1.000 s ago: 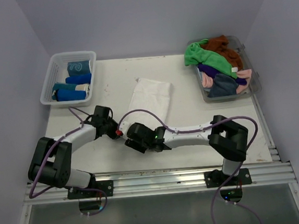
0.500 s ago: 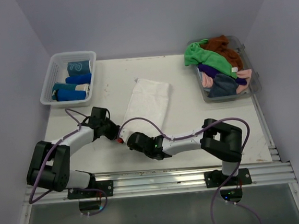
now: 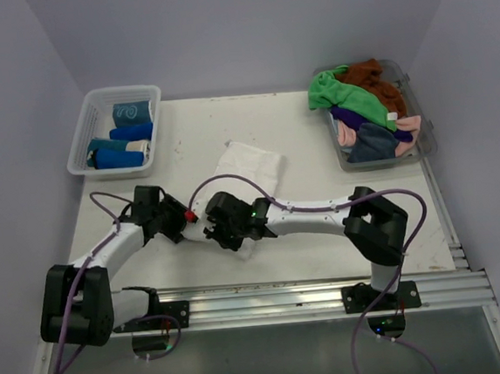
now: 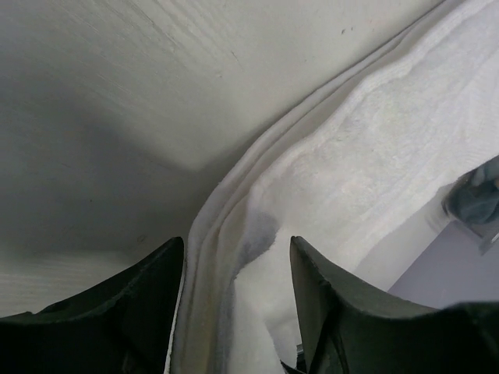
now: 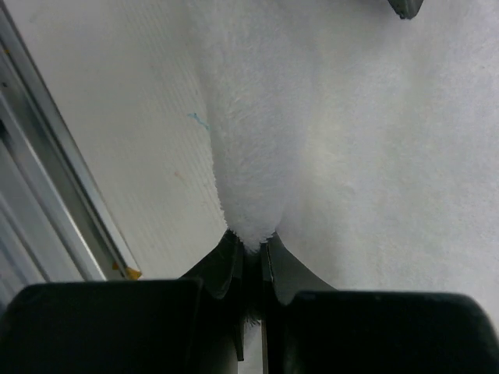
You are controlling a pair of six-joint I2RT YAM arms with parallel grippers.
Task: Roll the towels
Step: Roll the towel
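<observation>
The right hand point(image 5: 251, 248) is clamping tight on the near fold of the towel point(image 3: 252, 162), the left hand point(image 4: 238, 300) is straddling its hem, grip unclear, and bare desk point(image 3: 339, 201) is lying open either side.

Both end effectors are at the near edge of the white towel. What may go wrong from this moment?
1. The right end effector pinches only a thin fold of the white towel; it may slip out.
2. The left end effector stands open around the towel's edge, so a roll could start crooked.
3. In the top view the two sit very close and might collide.
</observation>
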